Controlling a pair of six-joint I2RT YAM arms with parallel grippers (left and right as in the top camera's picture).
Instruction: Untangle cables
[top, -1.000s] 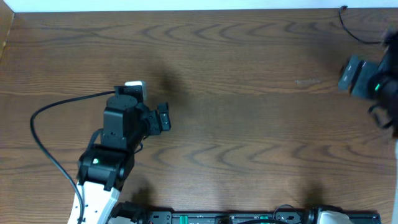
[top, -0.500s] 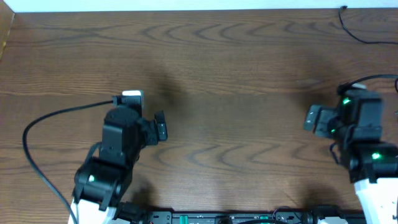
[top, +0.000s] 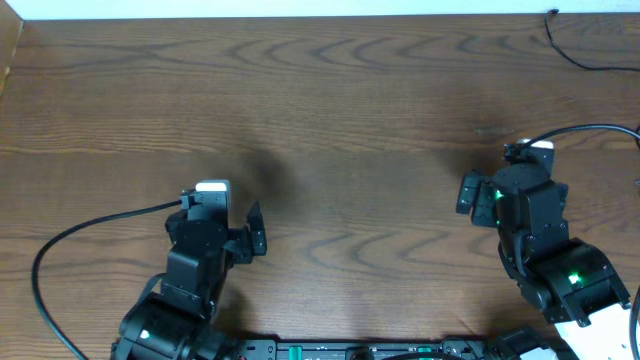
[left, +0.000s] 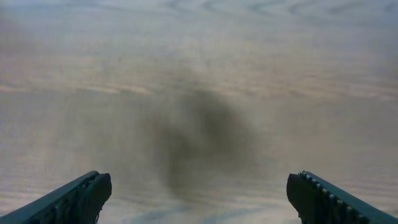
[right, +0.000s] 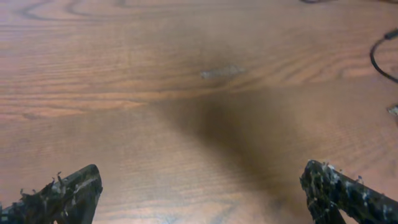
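Note:
One thin black cable (top: 568, 47) lies at the table's far right corner and runs off the right edge. Its small plug end points toward the back edge. A loop of it shows at the right edge of the right wrist view (right: 375, 61). The arms' own cables are also in view. My left gripper (top: 258, 230) is open and empty over bare wood at the front left, and the left wrist view (left: 199, 190) shows its fingers spread wide. My right gripper (top: 467, 192) is open and empty at the front right (right: 199, 183), well short of the cable.
The wooden table (top: 360, 120) fills the view, with a pale scuff mark (right: 219, 72) ahead of the right gripper. A thick black arm cable (top: 90, 225) loops out left of the left arm. Another arm cable (top: 585, 129) arcs behind the right arm.
The right arm swung in from the far right edge toward the front right. The left arm drew back toward the front edge. Both grippers stayed open and empty.

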